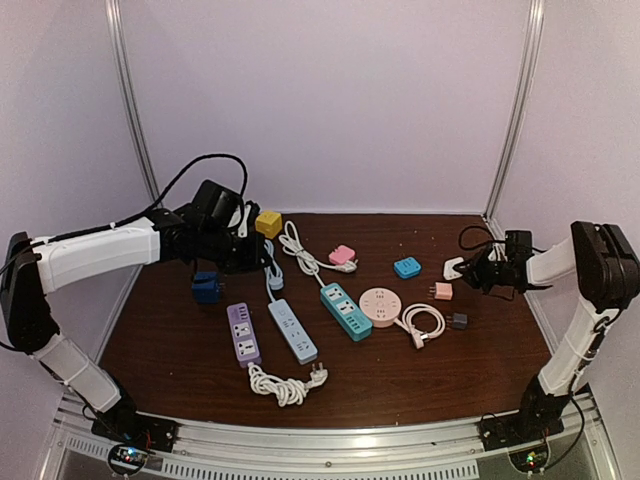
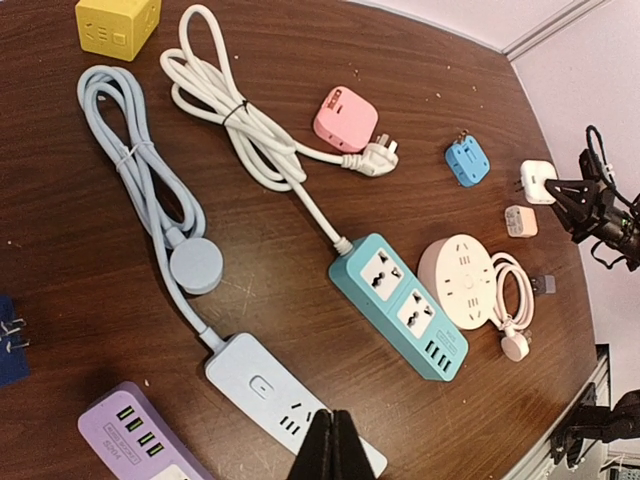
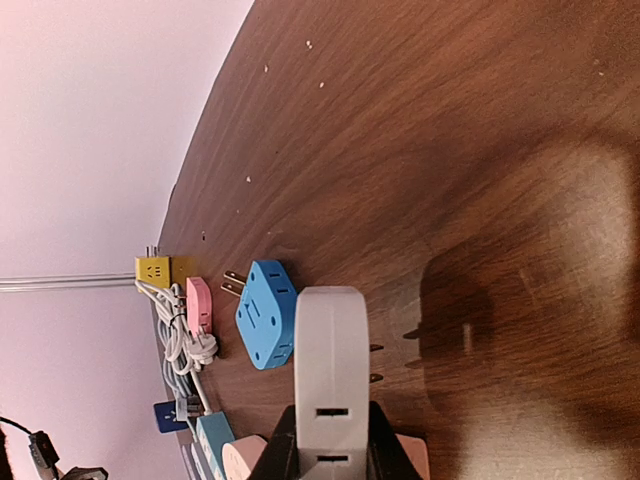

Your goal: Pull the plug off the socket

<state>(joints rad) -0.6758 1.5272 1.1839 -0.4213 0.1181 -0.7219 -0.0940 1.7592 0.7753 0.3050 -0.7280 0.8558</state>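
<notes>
My right gripper (image 3: 330,422) is shut on a white adapter plug (image 3: 330,350) and holds it in the air above the brown table (image 3: 480,150). Its two prongs are bare and sit in no socket, and its shadow falls on the wood. In the top view the white adapter plug (image 1: 454,268) sits at the tip of the right gripper (image 1: 470,270) near the right edge. My left gripper (image 2: 333,428) is shut and empty, high above the light-blue power strip (image 2: 262,390); it shows at the back left in the top view (image 1: 245,240).
A blue adapter (image 3: 268,312) lies just beyond the held plug. A peach adapter (image 1: 442,291), dark adapter (image 1: 458,320), round pink socket (image 1: 380,305), teal strip (image 1: 346,311), purple strip (image 1: 244,333), pink adapter (image 1: 343,255), yellow cube (image 1: 268,223) and dark-blue adapter (image 1: 207,288) lie around.
</notes>
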